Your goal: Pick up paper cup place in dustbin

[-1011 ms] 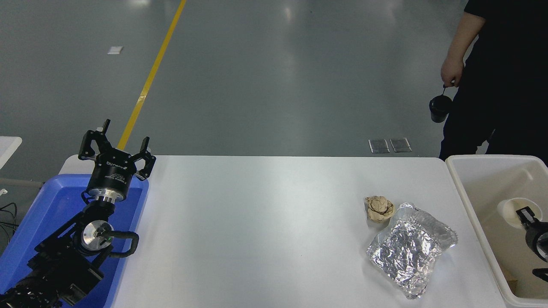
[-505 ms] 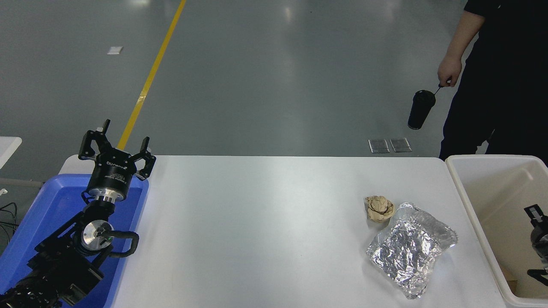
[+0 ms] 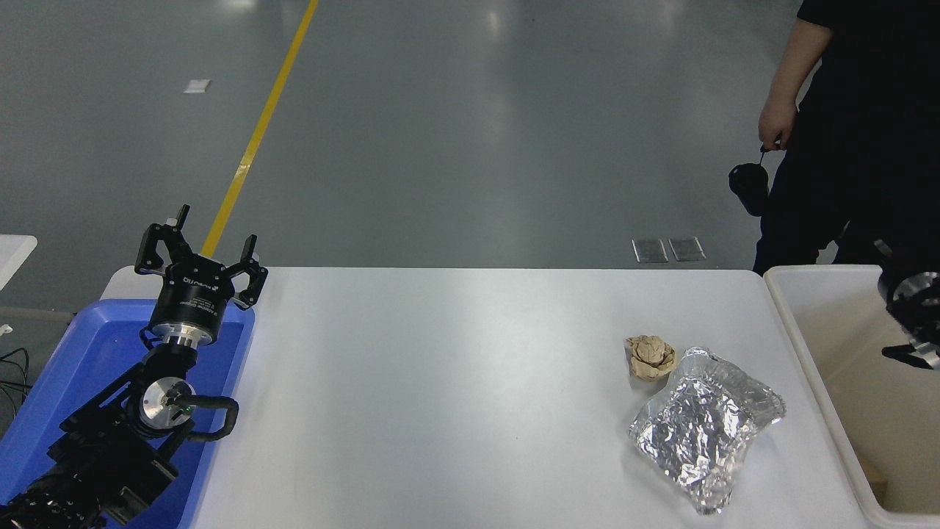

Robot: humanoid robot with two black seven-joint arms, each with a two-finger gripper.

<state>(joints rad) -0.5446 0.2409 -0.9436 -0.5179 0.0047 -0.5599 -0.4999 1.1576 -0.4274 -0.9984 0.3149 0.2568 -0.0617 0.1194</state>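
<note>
Paper cup gone; right gripper (image 3: pixel 910 308) higher, seemingly.

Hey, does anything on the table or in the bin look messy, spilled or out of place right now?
Nothing is spilled. Two pieces of litter lie on the white table near its right end: a crumpled brown paper ball and a crumpled foil sheet, touching each other. The paper cup is not visible; the dustbin shows a small brown item at its near left.

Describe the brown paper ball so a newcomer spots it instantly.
Start at the white table and go to its right side, short of the dustbin. The crumpled brown paper ball sits there, touching the far left corner of the crumpled foil sheet. It is small, tan and matte, while the foil is large and shiny.
</note>
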